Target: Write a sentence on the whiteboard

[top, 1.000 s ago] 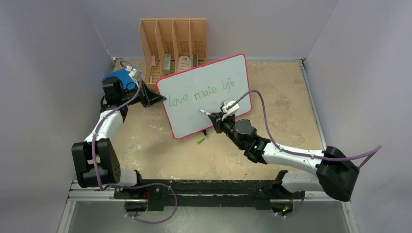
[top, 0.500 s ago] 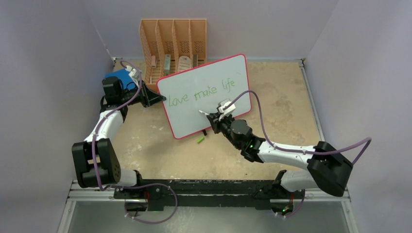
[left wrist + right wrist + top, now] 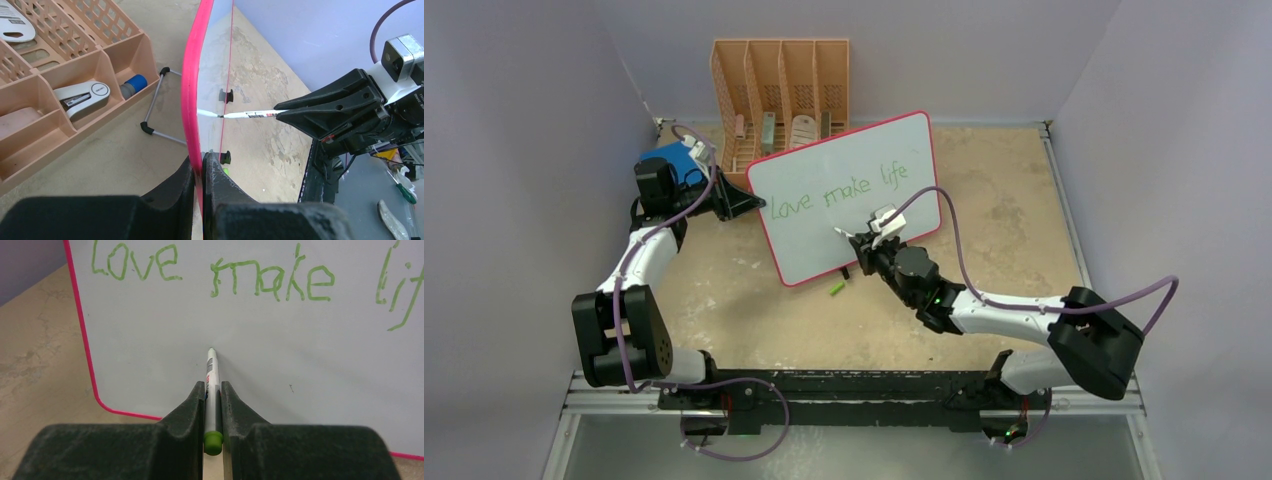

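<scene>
Green sentence [image 3: 272,284] reads face-on at right wrist; right end effector [image 3: 212,386] pinches marker [image 3: 212,367]; left end effector [image 3: 201,159] clamps whiteboard [image 3: 192,75] edge.

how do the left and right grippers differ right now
The left gripper is shut on the whiteboard rim, seen edge-on; the right gripper is shut on a marker. The left sits at the board's side edge; the right faces its front, below the green words. Both are shut.
</scene>
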You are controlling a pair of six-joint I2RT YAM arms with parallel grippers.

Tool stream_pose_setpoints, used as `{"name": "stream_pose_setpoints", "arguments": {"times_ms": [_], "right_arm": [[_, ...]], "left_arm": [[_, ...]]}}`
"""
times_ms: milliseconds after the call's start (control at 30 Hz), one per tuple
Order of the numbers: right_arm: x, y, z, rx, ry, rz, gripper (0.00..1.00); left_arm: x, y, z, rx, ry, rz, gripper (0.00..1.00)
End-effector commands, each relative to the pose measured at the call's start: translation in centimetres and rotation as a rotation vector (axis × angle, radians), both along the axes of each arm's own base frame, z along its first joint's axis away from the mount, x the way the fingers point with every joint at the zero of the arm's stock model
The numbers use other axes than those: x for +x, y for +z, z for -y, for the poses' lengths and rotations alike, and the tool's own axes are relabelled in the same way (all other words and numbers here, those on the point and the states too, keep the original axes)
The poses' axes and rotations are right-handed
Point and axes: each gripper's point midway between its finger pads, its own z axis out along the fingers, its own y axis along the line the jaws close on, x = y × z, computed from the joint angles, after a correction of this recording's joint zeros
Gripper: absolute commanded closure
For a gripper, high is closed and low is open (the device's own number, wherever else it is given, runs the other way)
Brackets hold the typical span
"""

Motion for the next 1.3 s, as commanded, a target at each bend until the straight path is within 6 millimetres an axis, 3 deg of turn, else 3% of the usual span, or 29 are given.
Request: {"name": "stream_pose_setpoints", "arguments": {"times_ms": [0, 433, 733, 1267], "right_arm": [[1.0, 3.4, -0.6, 0.075, -0.032, 0.069, 1.0], [0.8, 4.3, -2.0, 0.071, 0.031, 0.095, 1.0], [0.2, 3.2, -2.5, 0.035, 0.078, 0.072, 1.0], [0.0, 1.3, -0.5, -0.026, 0.018, 0.02, 1.0]], "left_arm": [[0.8, 1.8, -0.4, 0.038, 0.011, 0.129, 1.0], [0.7, 2.0, -0.4, 0.038, 0.01, 0.134, 1.0], [0.7, 2.0, -0.4, 0.039, 0.012, 0.135, 1.0], [0.7, 2.0, -0.4, 0.041, 0.013, 0.136, 1.0]]}}
